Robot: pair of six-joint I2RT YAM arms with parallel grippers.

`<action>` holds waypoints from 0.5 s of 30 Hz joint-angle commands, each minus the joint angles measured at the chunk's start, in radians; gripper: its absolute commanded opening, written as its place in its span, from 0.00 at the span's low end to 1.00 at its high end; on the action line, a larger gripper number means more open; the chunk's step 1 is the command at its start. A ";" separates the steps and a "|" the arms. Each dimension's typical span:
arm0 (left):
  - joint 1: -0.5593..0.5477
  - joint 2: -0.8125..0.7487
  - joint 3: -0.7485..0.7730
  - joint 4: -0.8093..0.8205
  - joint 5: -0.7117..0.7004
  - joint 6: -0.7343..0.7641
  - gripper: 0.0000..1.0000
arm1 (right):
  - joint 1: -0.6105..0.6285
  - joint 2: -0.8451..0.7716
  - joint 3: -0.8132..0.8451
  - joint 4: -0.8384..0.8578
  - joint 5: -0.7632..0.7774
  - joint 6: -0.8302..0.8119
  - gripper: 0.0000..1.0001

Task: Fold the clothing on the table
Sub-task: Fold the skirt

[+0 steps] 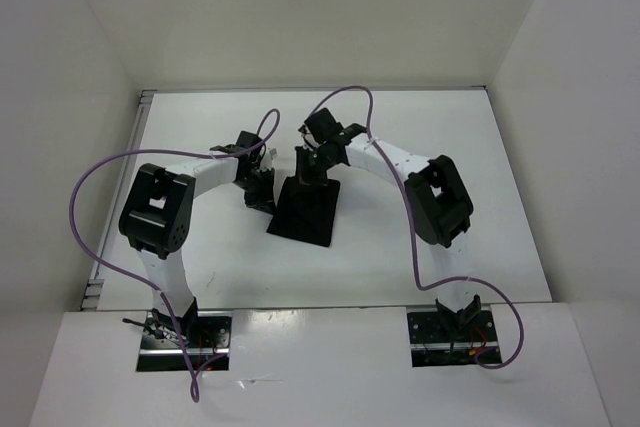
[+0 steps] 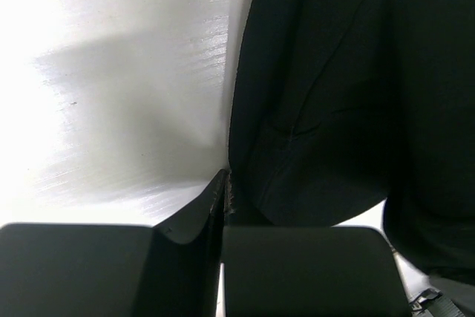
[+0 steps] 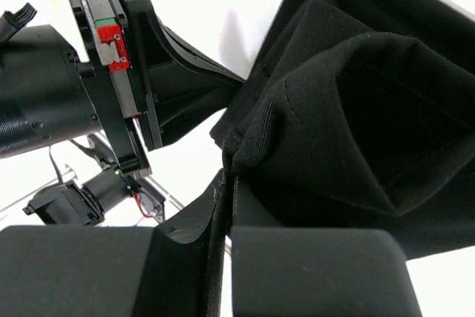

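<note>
One clothing [image 1: 305, 212], one table [image 1: 450, 147], two tools: left tool [image 2: 224, 180], right tool [image 3: 225, 183].

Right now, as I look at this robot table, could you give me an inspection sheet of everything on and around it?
Surface: white table, smooth, with a slight sheen.
Job's things: black clothing at mid-table, bunched and partly lifted, not yet folded flat.
Clutter: nothing seen.
Grippers: left fingers shut, apparently pinching the clothing's edge; right fingers shut on a fold of it.
Cables: purple cables loop from each arm down to its base.
Surroundings: plain white walls on the left, back and right.
</note>
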 commanded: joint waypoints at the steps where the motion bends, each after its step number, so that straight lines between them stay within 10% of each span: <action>1: 0.001 0.010 -0.007 0.012 0.020 -0.003 0.00 | 0.030 0.022 0.055 -0.004 -0.021 0.018 0.01; 5: 0.001 0.010 -0.007 0.012 0.020 -0.003 0.00 | 0.040 0.051 0.065 -0.004 -0.043 0.018 0.04; 10: 0.001 0.010 -0.007 0.012 0.020 -0.003 0.00 | 0.050 0.046 0.074 0.034 -0.154 0.018 0.41; 15: 0.001 0.010 -0.007 0.012 0.011 -0.003 0.00 | 0.050 -0.055 0.124 0.094 -0.301 0.029 0.46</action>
